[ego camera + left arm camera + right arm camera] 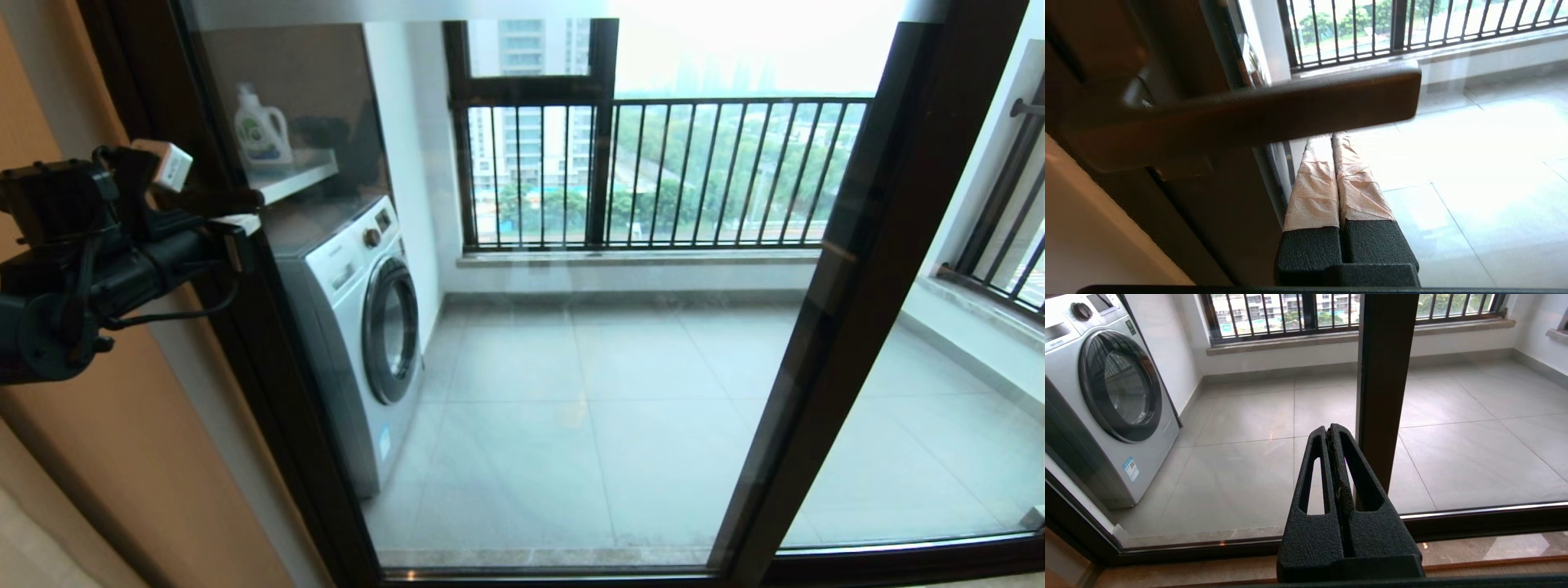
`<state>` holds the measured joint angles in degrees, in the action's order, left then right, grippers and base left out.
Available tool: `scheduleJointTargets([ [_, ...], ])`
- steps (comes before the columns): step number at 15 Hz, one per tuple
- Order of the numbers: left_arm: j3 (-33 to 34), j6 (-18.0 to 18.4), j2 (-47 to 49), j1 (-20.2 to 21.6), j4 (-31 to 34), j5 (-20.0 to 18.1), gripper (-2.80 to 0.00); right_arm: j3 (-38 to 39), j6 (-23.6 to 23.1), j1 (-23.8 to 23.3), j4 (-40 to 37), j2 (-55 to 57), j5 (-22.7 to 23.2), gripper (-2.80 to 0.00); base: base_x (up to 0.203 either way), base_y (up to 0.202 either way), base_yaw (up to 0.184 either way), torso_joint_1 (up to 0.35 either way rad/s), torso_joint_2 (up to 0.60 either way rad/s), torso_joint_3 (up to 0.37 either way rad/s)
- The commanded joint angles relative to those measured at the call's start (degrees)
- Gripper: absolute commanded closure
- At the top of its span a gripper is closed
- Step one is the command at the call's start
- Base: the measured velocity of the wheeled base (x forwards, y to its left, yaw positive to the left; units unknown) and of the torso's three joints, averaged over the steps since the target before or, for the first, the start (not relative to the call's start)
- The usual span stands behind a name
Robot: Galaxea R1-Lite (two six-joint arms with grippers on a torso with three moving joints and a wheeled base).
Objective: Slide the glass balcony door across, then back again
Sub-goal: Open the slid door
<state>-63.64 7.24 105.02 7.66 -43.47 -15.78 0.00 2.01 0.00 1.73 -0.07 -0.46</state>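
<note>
From the head camera, the glass balcony door point(571, 327) fills the opening, its dark frame by the washing machine point(359, 327), and the left hand point(233, 220) is up against that frame. At the left wrist, taped fingers point(1316, 183) pressed together, gripping nothing, just under the door handle point(1257, 114). At the right wrist, the right hand point(1333, 435) is closed and empty, near the door's upright frame bar point(1382, 388).
</note>
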Motion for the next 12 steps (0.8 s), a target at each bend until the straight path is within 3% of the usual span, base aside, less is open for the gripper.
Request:
scheduleJointTargets([
  [1, -0.3, 0.0, -0.6, 0.0, -0.2, 0.0, 0.0, 0.7, 0.0, 0.0, 0.0, 0.1, 0.0, 0.0, 0.0, 0.0, 0.0, 0.0, 0.0, 0.0],
  [12, 17.1, -1.6, -11.3, 0.2, -2.2, -0.3, 0.0, 0.7, 0.0, 0.0, 0.0, 0.1, 0.0, 0.0, 0.0, 0.0, 0.0, 0.0, 0.0, 0.0],
])
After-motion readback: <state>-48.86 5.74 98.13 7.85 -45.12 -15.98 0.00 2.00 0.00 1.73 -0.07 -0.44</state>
